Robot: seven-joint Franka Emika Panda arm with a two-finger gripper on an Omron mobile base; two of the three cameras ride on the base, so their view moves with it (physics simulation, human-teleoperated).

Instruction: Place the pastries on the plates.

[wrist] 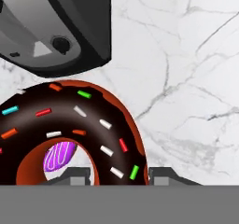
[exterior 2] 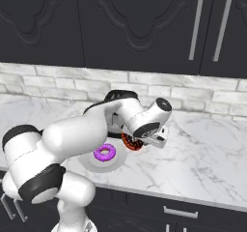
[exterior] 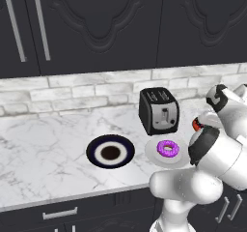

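My tool (wrist: 112,174) clamped on the chocolate donut (wrist: 70,129), purple donut (exterior: 168,149) on the white plate (exterior: 153,153) near the surface's (exterior: 43,149) front edge, navy plate (exterior: 110,151) beside it, toaster (exterior: 158,110) behind.

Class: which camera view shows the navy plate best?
The left base view: the whole navy plate lies unobstructed on the counter, left of the white plate. In the right base view the arm hides it; the hand view looks elsewhere.

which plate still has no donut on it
The dark navy plate with the brown centre, left of the toaster. The white plate beside it already carries the purple donut.
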